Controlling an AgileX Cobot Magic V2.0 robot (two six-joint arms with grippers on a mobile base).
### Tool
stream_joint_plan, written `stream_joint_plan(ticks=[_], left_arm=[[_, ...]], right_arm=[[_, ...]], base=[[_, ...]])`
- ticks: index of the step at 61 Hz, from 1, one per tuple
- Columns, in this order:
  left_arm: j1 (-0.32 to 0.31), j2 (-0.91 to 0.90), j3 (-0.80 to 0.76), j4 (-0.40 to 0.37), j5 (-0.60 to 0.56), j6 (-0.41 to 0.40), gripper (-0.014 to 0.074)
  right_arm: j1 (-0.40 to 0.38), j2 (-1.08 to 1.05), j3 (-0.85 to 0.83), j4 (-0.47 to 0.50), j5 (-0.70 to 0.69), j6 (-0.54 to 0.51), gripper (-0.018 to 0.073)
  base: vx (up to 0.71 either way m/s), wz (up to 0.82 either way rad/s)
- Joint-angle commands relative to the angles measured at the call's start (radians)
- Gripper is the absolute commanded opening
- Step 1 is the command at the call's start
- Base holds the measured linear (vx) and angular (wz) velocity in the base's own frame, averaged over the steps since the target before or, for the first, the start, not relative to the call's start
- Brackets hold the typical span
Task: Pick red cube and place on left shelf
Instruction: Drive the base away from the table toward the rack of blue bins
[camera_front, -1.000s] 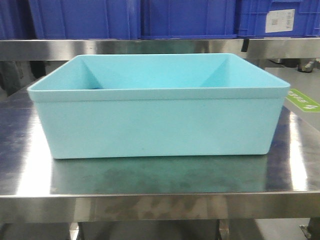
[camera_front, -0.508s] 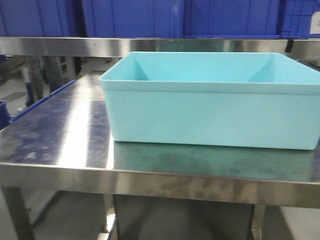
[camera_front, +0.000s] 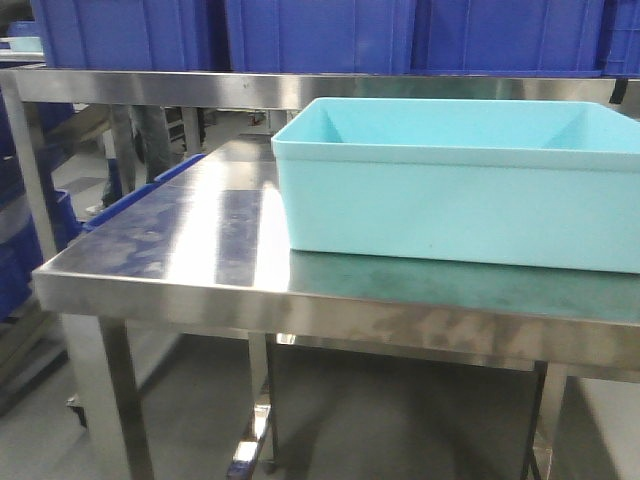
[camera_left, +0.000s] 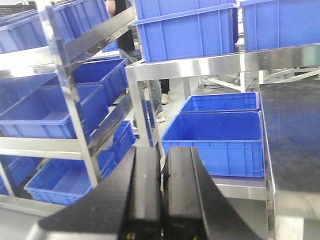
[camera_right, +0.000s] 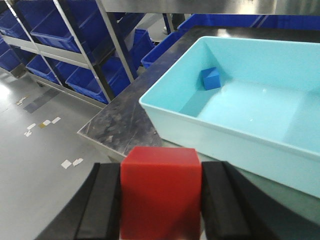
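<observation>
Red cube (camera_right: 160, 192) sits pinched between the two black fingers (camera_right: 102, 205) of the right gripper (camera_right: 161, 202), which press flat on its left and right faces at 6 o'clock in the right wrist view. It is outside the turquoise bin (camera_right: 210, 125), which lies toward 1 o'clock on the steel table (camera_right: 117, 125). A small blue cube (camera_right: 211, 79) rests in the bin's far left corner. The left shelf (camera_right: 75, 50), a steel rack loaded with blue crates (camera_right: 47, 27), stands at 10 o'clock, well apart from the held cube. In the left wrist view the left gripper (camera_left: 162, 195) has its jaws pressed together with nothing between them, the rack's slanted post at 9 o'clock. From the front, the bin sits at 3 o'clock on the tabletop.
</observation>
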Motion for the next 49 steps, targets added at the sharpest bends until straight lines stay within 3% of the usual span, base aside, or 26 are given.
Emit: stream_joint_plan(ticks=[1,49], left_arm=[[0.001,-0.015,0.022,-0.005,-0.089,0.001,0.0106],[0.001,-0.015,0.022,-0.005,-0.089,0.001,0.0106]], right_arm=[[0.002,0.0,-0.026,-0.002,-0.083,-0.008,0.0058],[0.002,0.0,-0.026,-0.002,-0.08,-0.008,0.0058]], base=[[-0.16,0.13],[-0.16,0.21]])
